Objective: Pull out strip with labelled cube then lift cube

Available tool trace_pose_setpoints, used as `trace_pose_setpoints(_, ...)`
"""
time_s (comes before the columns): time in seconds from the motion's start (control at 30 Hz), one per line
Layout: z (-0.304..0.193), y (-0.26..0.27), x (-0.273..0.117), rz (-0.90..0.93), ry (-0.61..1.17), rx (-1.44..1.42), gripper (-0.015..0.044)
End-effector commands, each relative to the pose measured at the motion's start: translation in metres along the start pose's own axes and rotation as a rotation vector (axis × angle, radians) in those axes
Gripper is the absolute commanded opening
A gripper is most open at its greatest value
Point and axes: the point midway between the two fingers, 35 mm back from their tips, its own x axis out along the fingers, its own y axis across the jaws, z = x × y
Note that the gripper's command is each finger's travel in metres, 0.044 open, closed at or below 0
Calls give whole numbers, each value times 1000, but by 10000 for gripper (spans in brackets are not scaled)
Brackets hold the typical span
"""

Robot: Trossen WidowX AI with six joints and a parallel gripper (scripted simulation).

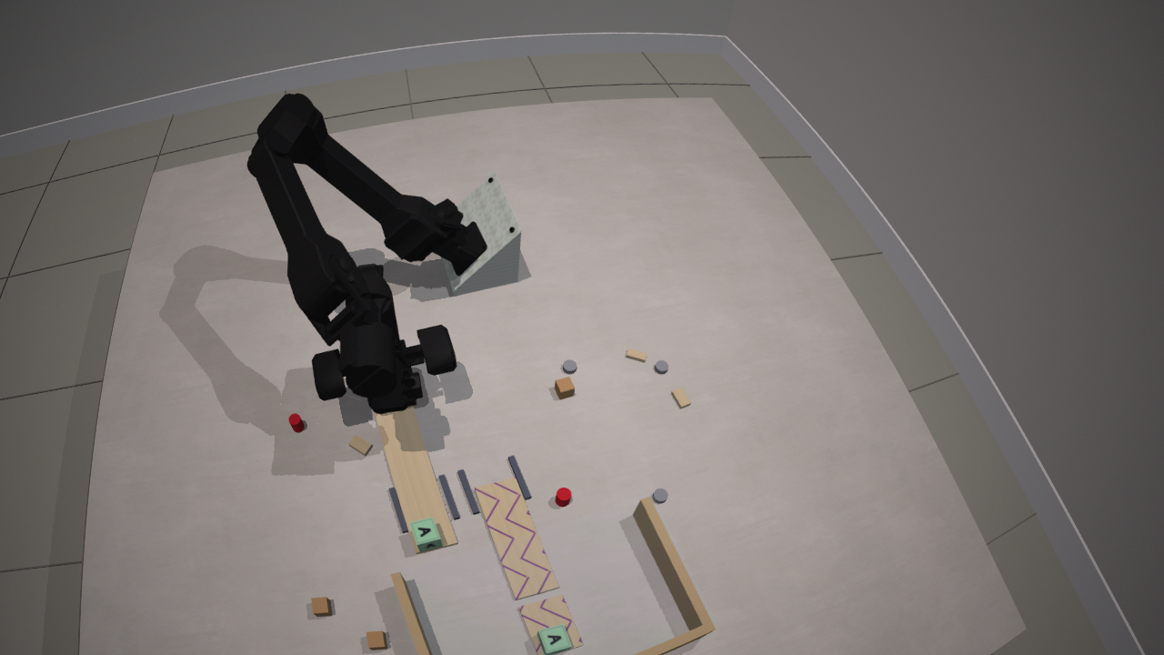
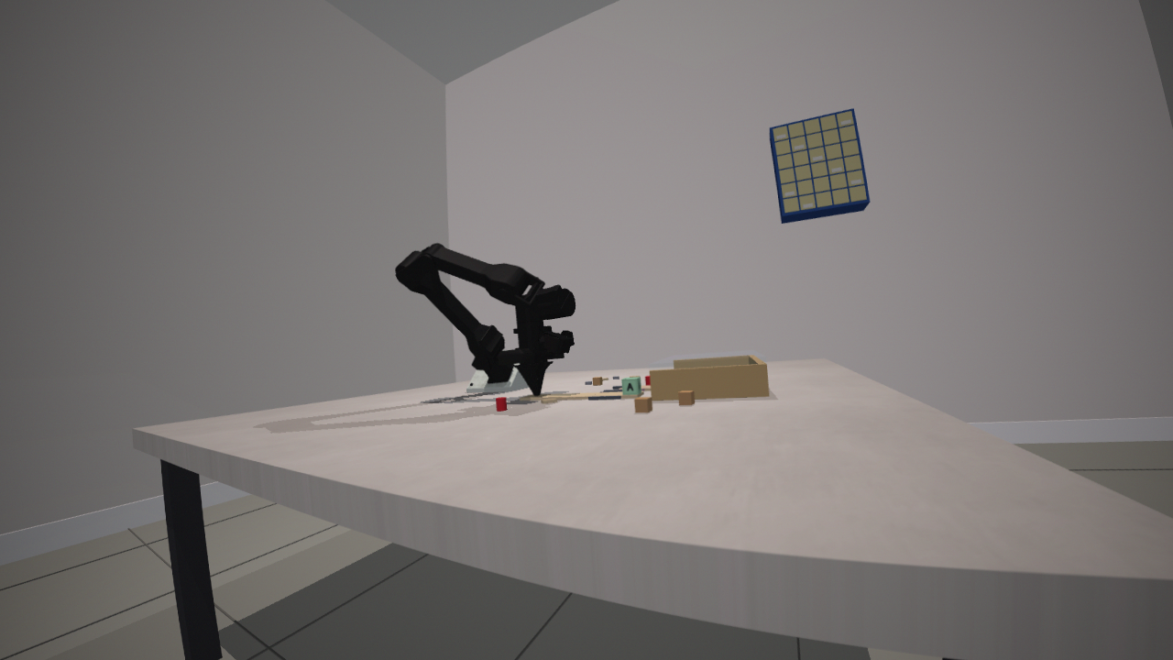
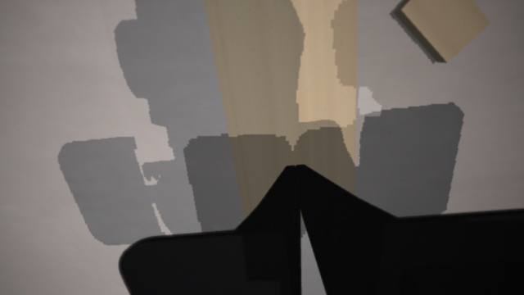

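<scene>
A plain wooden strip [image 1: 418, 480] [image 2: 586, 397] [image 3: 262, 61] is in one piece and carries a green cube [image 1: 424, 533] [image 2: 630, 386] lettered A at its far end, outside the tray. A zigzag-patterned strip [image 1: 516, 541] lies to the right; a gap separates it from a shorter zigzag piece [image 1: 541, 612]. That piece carries another green A cube [image 1: 555, 639]. My gripper [image 2: 538, 393] [image 3: 295, 174] is shut, its fingertips together with nothing between them. It points down at the near end of the plain strip, and its tips appear to touch the strip's top. The arm hides this end in the top view.
Dark rails [image 1: 397, 510] [image 1: 449, 497] flank the plain strip. A wooden-walled tray [image 1: 675, 561] [image 2: 709, 384] stands beyond. A red cylinder [image 1: 296, 422] [image 2: 500, 403] and a small tan block [image 1: 360, 445] [image 3: 446, 24] lie beside the strip. Brown cubes [image 1: 321, 606] [image 2: 642, 404] and grey discs [image 1: 569, 366] are scattered about.
</scene>
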Motion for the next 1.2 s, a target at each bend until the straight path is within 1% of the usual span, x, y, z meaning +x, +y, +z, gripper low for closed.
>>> trace_pose_setpoints(0.0,2,1,-14,5,10,-2,0)
trace_pose_setpoints(0.1,3,1,-38,3,28,-9,0)
trace_pose_setpoints(0.2,3,1,-40,3,30,-9,0)
trace_pose_setpoints(0.77,72,-4,-45,3,26,-25,440)
trace_pose_setpoints(1.17,118,-7,-50,3,24,-23,440)
